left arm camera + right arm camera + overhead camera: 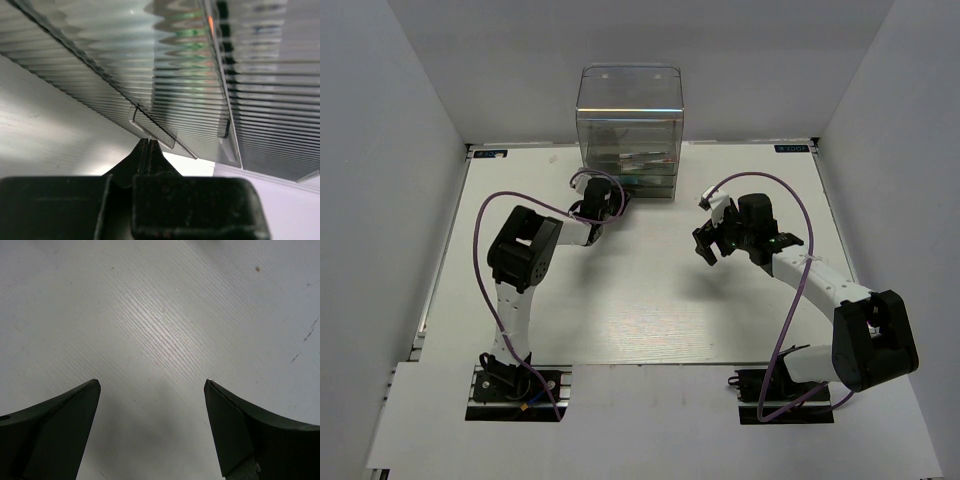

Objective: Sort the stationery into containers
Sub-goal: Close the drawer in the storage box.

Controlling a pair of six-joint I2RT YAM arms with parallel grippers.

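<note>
The containers are the stacked drawers of a clear plastic cabinet (630, 100) at the back middle of the table. Stationery lies inside its drawers: thin pens (648, 159) show through the front. In the left wrist view, green (192, 32) and orange (211, 22) smears show through the ribbed drawer fronts (200, 85). My left gripper (616, 197) (149, 141) is shut at the cabinet's lower left. Its tips meet right at a clear handle tab (155, 129), and nothing shows between them. My right gripper (705, 247) (152, 382) hangs open over bare table, right of centre.
The white table (640, 300) is walled by white panels at the left, right and back. Purple cables loop from both arms. In the right wrist view only the table surface (165, 315) lies below the fingers.
</note>
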